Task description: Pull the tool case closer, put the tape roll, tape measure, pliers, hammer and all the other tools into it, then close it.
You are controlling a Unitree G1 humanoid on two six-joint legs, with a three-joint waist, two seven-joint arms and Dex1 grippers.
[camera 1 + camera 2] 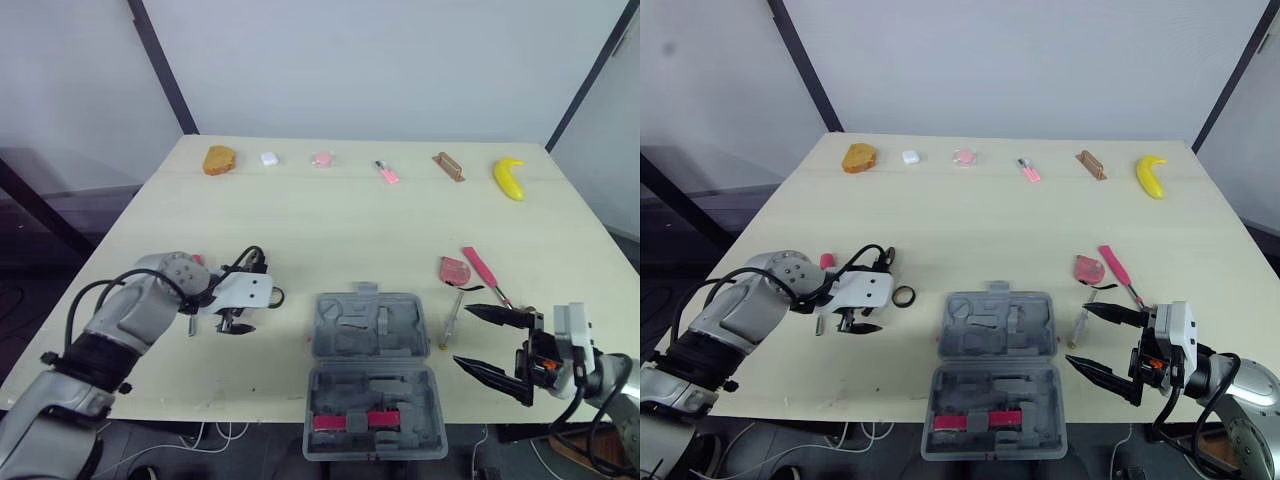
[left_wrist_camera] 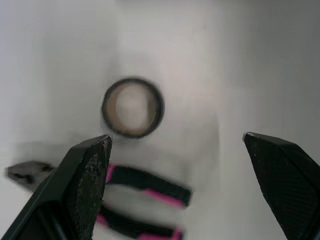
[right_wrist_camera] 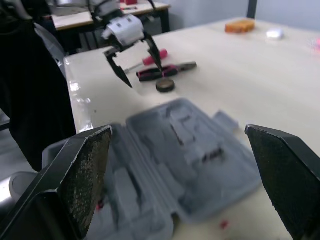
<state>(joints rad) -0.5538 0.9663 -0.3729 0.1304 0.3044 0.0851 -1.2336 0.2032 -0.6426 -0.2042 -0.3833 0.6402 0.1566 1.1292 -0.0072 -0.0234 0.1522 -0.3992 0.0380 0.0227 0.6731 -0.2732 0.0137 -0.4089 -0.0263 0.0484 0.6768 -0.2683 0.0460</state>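
Lying open at the middle of the tabletop's (image 1: 300,230) near edge: grey moulded tool case (image 1: 370,330), lid half flat toward the centre, base half overhanging the edge. The base half holds one long red piece (image 1: 345,421), crossed at its middle by a grey part of the case; the other moulded recesses show grey.

Left claw (image 1: 236,325): released, fingers spread wide, pointing down near the left part of the near edge, well left of the case.
- Tape roll (image 1: 903,296): small dark ring, flat on the tabletop between the left claw and the case, apart from both.
- Pliers (image 2: 150,181): black handles with pink trim, flat beneath the left claw, just beside the roll.
- Pink-handled tool (image 3: 147,60): just beyond the pliers, toward the left edge.

Right claw (image 1: 463,336): released, fingers wide apart, low over the near right corner and pointing toward the case, grasping nothing.
- Tape measure (image 1: 453,270): red, rounded, right of the case.
- Long pink-handled tool (image 1: 480,268): just beside the tape measure, angled toward the right edge.
- Slim tool (image 1: 452,318): between the case and the right claw.

Row along the far edge, left to right: orange-brown piece (image 1: 219,160), small white item (image 1: 268,158), pink item (image 1: 321,159), small pink-and-white item (image 1: 387,172), brown rectangular piece (image 1: 448,166), banana (image 1: 509,178).
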